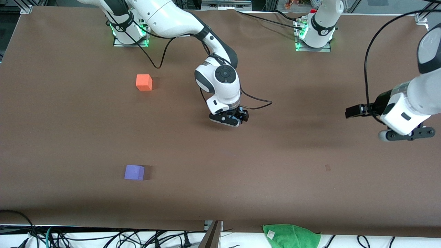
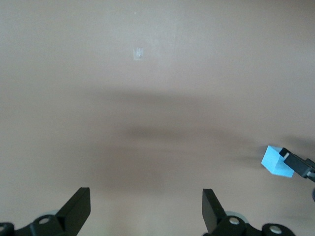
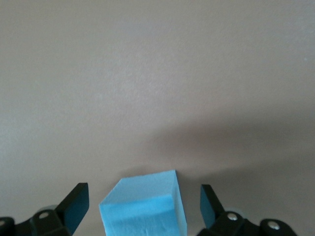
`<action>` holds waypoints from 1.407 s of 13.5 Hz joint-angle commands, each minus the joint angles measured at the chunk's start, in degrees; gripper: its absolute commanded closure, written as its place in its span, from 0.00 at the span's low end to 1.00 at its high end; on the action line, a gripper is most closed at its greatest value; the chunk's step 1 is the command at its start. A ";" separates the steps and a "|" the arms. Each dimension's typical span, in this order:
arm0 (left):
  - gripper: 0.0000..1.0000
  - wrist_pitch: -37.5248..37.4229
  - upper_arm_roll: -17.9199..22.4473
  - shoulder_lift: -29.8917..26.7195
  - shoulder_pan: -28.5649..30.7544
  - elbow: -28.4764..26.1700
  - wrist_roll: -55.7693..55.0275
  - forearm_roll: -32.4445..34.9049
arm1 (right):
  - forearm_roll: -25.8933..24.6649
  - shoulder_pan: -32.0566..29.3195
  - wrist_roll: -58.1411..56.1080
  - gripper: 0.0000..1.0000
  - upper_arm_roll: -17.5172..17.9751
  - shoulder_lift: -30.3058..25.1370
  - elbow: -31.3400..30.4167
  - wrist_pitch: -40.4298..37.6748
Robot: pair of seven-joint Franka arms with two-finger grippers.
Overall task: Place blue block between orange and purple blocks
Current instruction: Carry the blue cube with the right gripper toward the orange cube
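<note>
The orange block (image 1: pixel 144 82) sits toward the right arm's end of the table. The purple block (image 1: pixel 134 172) lies nearer the front camera than the orange one, with bare table between them. My right gripper (image 1: pixel 229 120) is low over the table's middle, and in the front view it hides the blue block. In the right wrist view the blue block (image 3: pixel 145 206) stands between the open fingers of the right gripper (image 3: pixel 142 194), with a gap on each side. The left wrist view shows the blue block (image 2: pixel 275 161) too. My left gripper (image 1: pixel 408 135) (image 2: pixel 146 196) waits open and empty at the left arm's end.
A green cloth (image 1: pixel 291 236) lies off the table's front edge. Cables run from the arm bases across the table near the right arm. A small mark (image 1: pixel 327 167) shows on the brown table cover (image 1: pixel 275 179).
</note>
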 commanded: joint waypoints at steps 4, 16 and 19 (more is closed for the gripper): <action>0.00 -6.99 -0.25 -7.52 3.34 -3.94 2.32 -0.80 | -3.91 2.92 0.52 0.02 -1.04 2.91 1.63 0.08; 0.00 9.80 26.03 -24.24 -16.96 -24.78 13.92 -8.97 | 5.83 -17.17 -46.52 0.81 -1.30 -10.85 -8.95 -10.91; 0.00 10.24 25.85 -23.01 -16.95 -24.08 13.31 -9.59 | 6.20 -27.03 -59.49 0.80 -1.65 -22.36 -26.87 -8.81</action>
